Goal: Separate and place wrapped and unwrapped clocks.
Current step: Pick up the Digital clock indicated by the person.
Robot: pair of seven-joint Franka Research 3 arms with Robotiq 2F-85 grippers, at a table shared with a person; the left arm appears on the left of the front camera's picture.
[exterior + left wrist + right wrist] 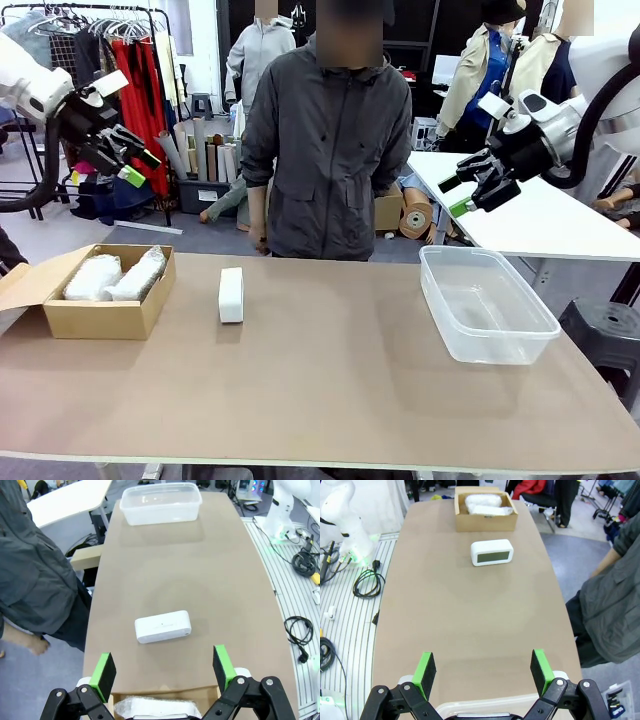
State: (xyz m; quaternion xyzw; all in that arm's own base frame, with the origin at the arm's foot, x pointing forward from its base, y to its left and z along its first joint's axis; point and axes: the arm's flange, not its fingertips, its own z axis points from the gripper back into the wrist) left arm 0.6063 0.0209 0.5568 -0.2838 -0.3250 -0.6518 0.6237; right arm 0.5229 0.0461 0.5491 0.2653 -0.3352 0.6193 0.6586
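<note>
A bare white clock [231, 294] [163, 626] [492, 552] stands on the brown table, left of the middle. Two clocks bundled in crinkly clear wrap [112, 277] [487, 504] lie side by side inside the cardboard box [150, 297] [485, 522] at the table's left end; a wrapped one [150, 707] peeks out below my left fingers. My left gripper [128, 155] [163, 674] hangs open high above the box. Held up at the right, above the plastic tub, my right gripper [470, 190] [482, 668] is open with nothing in it.
A clear plastic tub [527, 322] [161, 510] stands hollow at the table's right end. A person in a grey jacket [327, 140] stands at the far edge, hands down. A white table [545, 220] lies behind on the right, a black stool [605, 335] beside it.
</note>
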